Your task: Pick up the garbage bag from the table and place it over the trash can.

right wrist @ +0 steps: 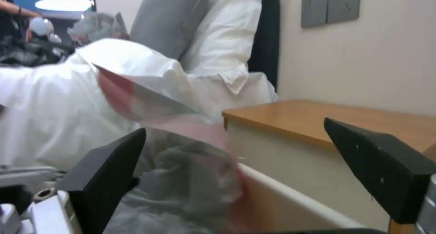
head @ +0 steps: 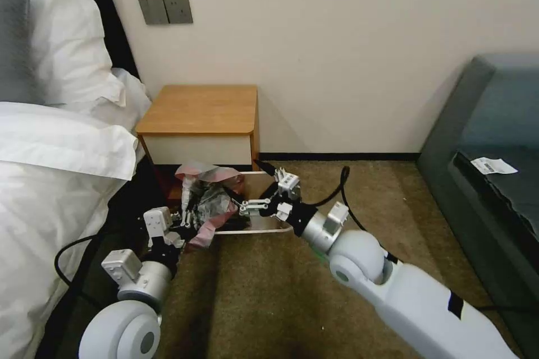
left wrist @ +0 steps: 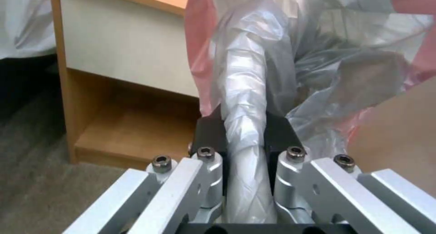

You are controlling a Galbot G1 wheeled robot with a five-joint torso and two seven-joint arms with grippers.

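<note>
1. Two grippers meet low before the table [head: 199,109] in the head view; the left gripper [head: 188,219] holds the garbage bag [head: 210,199] at its near side, while the right gripper [head: 247,207] reaches in from the right over the trash can [head: 255,230]; the bag lies crumpled over the can's left part, its pink band draped across the rim.
2. Left wrist view: the left gripper [left wrist: 245,131] has its jaws closed on a twisted fold of the garbage bag [left wrist: 247,80]; the table [left wrist: 122,50] stands just behind.
3. Right wrist view: the right gripper [right wrist: 254,169] has its jaws spread wide, gripping nothing; the garbage bag [right wrist: 182,159] lies between them inside the trash can [right wrist: 291,200], beside the table [right wrist: 327,118].
</note>
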